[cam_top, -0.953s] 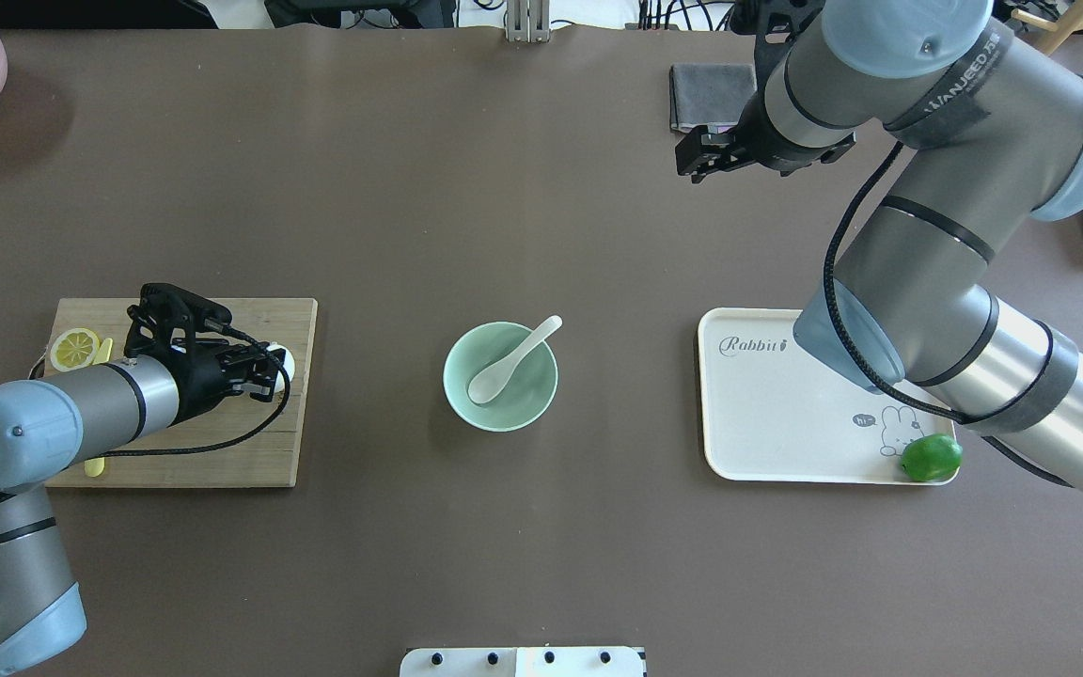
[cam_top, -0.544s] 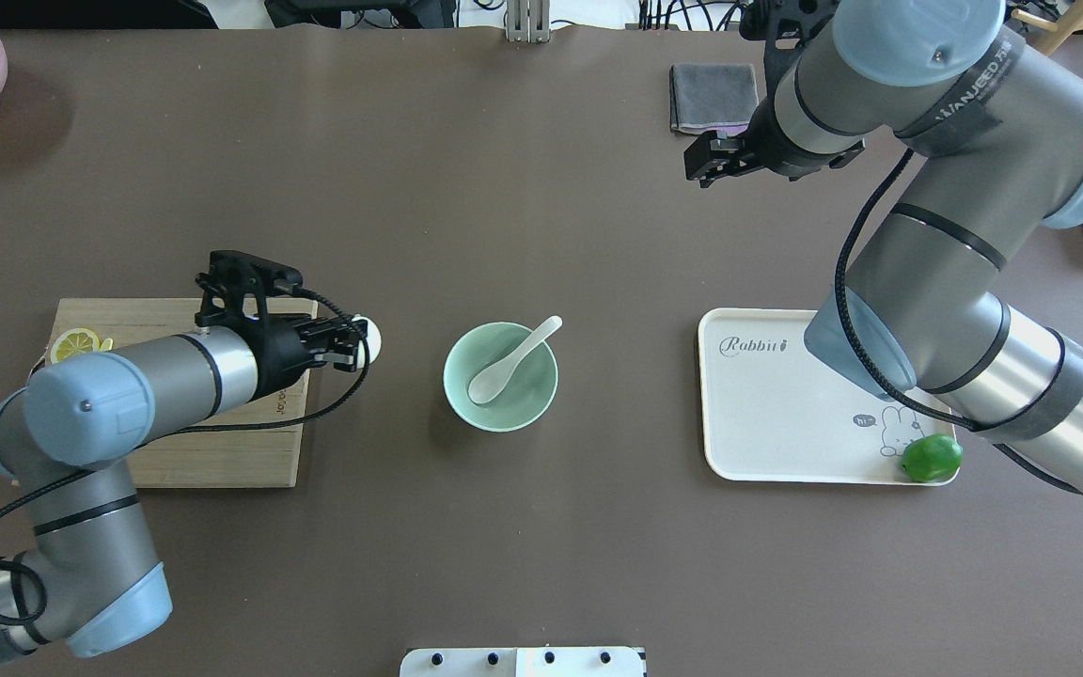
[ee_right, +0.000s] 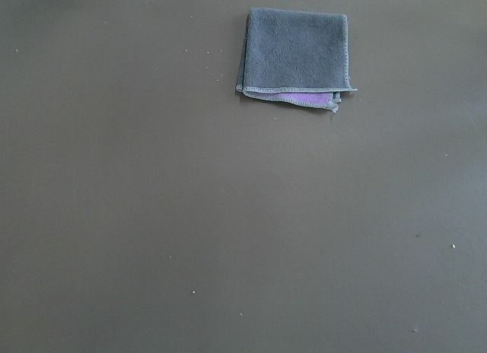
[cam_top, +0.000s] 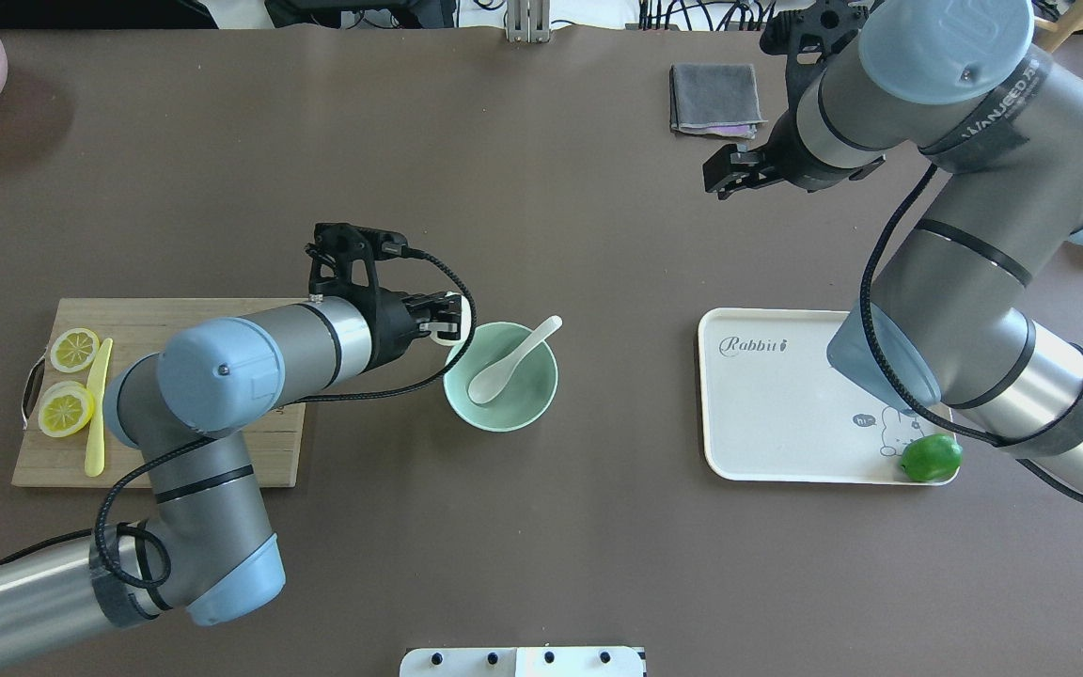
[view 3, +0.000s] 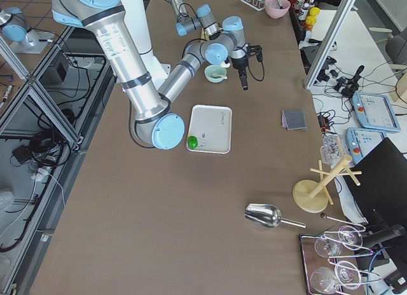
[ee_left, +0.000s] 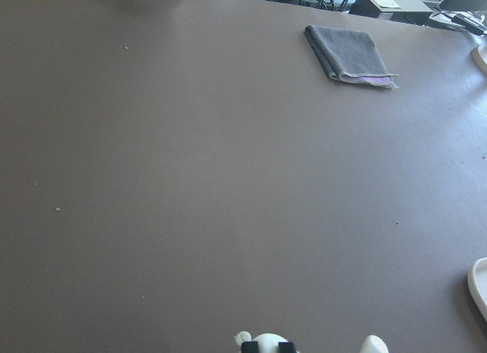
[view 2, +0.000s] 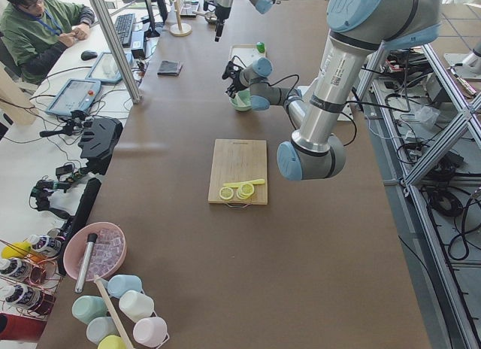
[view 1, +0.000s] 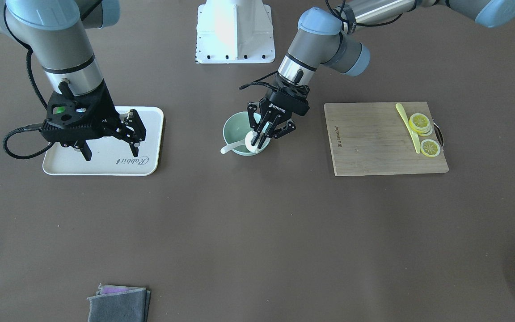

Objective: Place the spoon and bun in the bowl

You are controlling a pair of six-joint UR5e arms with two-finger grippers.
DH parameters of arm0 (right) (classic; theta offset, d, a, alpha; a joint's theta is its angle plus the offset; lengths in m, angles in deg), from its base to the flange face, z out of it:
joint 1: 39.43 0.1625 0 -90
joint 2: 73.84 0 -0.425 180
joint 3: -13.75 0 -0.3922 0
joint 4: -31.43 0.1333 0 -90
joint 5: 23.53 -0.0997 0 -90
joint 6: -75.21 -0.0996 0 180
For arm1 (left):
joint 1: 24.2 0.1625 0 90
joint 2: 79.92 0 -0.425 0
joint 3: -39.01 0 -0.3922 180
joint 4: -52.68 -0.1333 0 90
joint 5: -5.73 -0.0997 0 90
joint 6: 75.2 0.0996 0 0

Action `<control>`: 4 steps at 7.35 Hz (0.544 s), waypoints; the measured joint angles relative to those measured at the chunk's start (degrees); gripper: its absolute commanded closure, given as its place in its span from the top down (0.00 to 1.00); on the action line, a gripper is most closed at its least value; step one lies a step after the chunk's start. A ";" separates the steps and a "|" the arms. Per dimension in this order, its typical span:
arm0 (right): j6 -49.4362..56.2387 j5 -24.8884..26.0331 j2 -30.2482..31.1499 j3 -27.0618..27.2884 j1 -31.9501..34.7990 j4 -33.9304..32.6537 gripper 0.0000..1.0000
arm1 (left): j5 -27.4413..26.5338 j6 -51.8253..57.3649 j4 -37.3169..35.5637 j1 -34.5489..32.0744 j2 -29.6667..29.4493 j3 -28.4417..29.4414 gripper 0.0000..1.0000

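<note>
The pale mint-green bowl (cam_top: 534,393) stands at the table's middle, also in the front view (view 1: 234,126). The white spoon (cam_top: 511,362) lies in it, scoop down inside, handle over the far right rim; the handle shows in the front view (view 1: 230,147). My left gripper (cam_top: 445,321) is shut on the small white bun (view 1: 253,139) and holds it over the bowl's left rim (view 1: 258,142). My right gripper (view 1: 112,145) is open and empty, hanging above the table far from the bowl, near the back right in the overhead view (cam_top: 725,171).
A wooden cutting board (cam_top: 222,451) lies to the left with two lemon slices (cam_top: 74,349) and a yellow-green stick (cam_top: 96,414). A white tray (cam_top: 786,414) holds a lime (cam_top: 931,458). A folded grey cloth (cam_top: 713,97) lies at the back.
My left gripper has carried the bun from the cutting board rightward to the bowl's left rim. The right arm has drifted slightly to the right.
</note>
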 measured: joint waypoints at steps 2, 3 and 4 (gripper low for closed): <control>-0.05 0.03 0.04 0.00 -0.10 0.00 1.00 | -0.22 -0.17 0.09 1.86 0.67 0.20 0.98; -0.09 0.03 0.05 -0.05 -0.14 0.00 1.00 | -0.24 -0.17 0.09 2.37 0.94 0.20 0.98; -0.11 0.05 0.10 -0.13 -0.15 0.00 1.00 | -0.09 -0.12 0.00 2.53 1.06 -0.24 0.98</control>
